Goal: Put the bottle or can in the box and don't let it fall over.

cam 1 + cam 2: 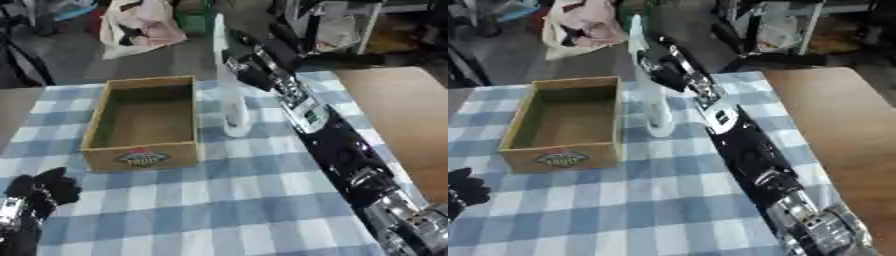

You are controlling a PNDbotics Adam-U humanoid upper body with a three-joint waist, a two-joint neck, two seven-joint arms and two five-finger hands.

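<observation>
Your left hand (42,190) hovers above the table in the left corner with its fingers curled, holding nothing. The left eye view shows most of it; the right eye view shows only a bit at the edge. Next comes the wooden box (144,125) on the checked cloth (236,210), open at the top. Just right of the box stands the clear bottle (651,95), upright on the cloth, its long side running up and down and its top pointing up. Your right hand (667,70) is open beside the bottle near its top, seen best in the right eye view
</observation>
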